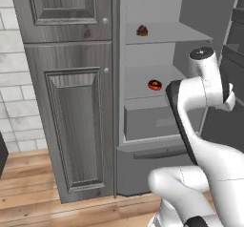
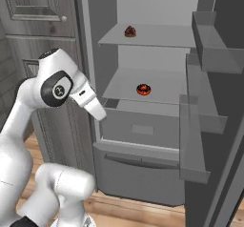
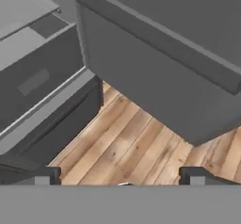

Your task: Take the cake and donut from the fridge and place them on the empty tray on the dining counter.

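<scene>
Fridge [image 2: 157, 11] open. Cake [image 2: 130, 31] on upper shelf, top centre of frame; donut [image 2: 143, 89] on shelf below, mid-frame. Gripper [image 3: 120, 175] fingers spread wide, empty, pointing at floor. Judgement: raise hand, level it, enter between door bins, approach donut squarely.

The tall plain grey fridge [image 2: 157, 126] is seen standing open, its door [image 2: 224, 140] swung wide to the right, with pale grey inner shelves and a closed drawer shown below them. The tiny round dark-brown chocolate cake [image 2: 130, 31] with reddish topping is set upright on the upper shelf, toward its left side. The small ring donut [image 2: 143, 89], glazed in dark chocolate and orange-red, is laid flat on the shelf below, just above the drawer. Both are placed well apart from the widely spread claw [image 3: 122, 176], which is held high over the wooden floor between the fridge's lower body and its door.
</scene>
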Controlling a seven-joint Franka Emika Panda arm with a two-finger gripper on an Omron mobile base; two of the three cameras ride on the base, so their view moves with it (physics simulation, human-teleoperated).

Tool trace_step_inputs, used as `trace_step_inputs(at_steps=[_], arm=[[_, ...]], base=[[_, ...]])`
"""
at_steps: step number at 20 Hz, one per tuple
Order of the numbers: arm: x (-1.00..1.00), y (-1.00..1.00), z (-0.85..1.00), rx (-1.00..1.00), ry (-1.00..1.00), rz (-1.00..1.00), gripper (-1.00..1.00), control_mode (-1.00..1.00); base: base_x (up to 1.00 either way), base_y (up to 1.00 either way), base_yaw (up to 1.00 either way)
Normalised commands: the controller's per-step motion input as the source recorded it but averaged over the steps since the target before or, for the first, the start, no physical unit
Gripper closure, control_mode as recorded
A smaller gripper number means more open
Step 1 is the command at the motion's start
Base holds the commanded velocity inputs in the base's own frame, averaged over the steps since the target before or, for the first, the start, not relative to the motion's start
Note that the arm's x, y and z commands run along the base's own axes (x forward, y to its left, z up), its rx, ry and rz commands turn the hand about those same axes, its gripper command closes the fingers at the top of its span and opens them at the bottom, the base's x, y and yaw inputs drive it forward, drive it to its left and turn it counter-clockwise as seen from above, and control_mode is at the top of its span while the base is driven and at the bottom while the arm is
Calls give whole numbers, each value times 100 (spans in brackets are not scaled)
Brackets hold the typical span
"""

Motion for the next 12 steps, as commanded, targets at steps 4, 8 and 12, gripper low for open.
trace_step_inputs(at_steps=[4,8,12], arm=[[0,16,-7,0,0,93,-100,-100],[10,24,-21,0,0,94,-100,-100],[4,70,3,0,-1,74,-100,-100]], base=[[0,0,0],[0,0,0],[0,0,0]])
